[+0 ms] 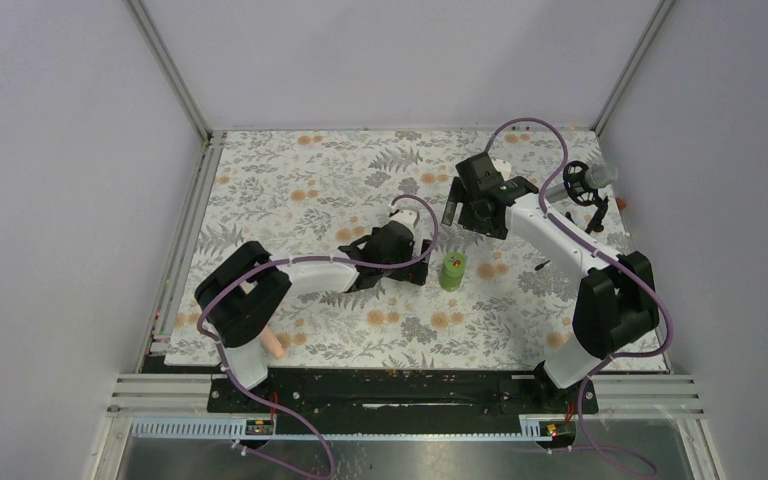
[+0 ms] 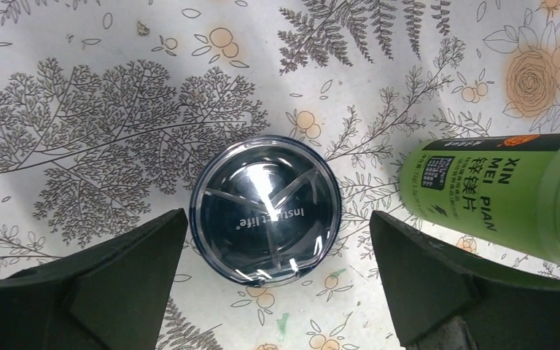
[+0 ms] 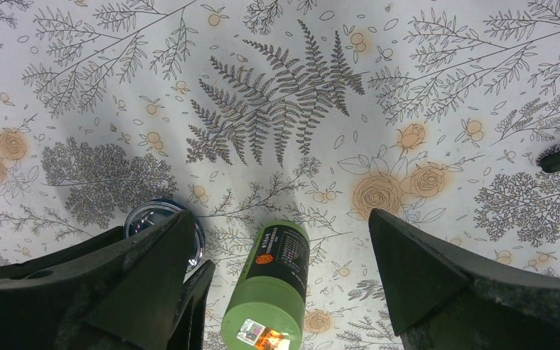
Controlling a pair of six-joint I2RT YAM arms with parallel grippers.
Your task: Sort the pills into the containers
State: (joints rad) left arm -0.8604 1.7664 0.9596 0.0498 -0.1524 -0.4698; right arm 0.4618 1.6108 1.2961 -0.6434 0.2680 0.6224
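Left gripper (image 2: pixel 278 219) apart, centred over blue jar (image 2: pixel 266 211), likely for pickup | right gripper (image 3: pixel 281 215) apart, aimed at green bottle (image 3: pixel 270 284) (nothing held yet)

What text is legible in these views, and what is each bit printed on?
"XIN MEI PIAN", Chinese characters alongside: bright green cylindrical bottle.
"inst...t life", middle lost in glare: lid of round dark-blue jar.
Small print on the bottle's black panel: too small to read.

green bottle (image 2: pixel 496 197) close beside blue jar (image 2: pixel 265 210), bare tablecloth (image 2: pixel 117 73) on other sides
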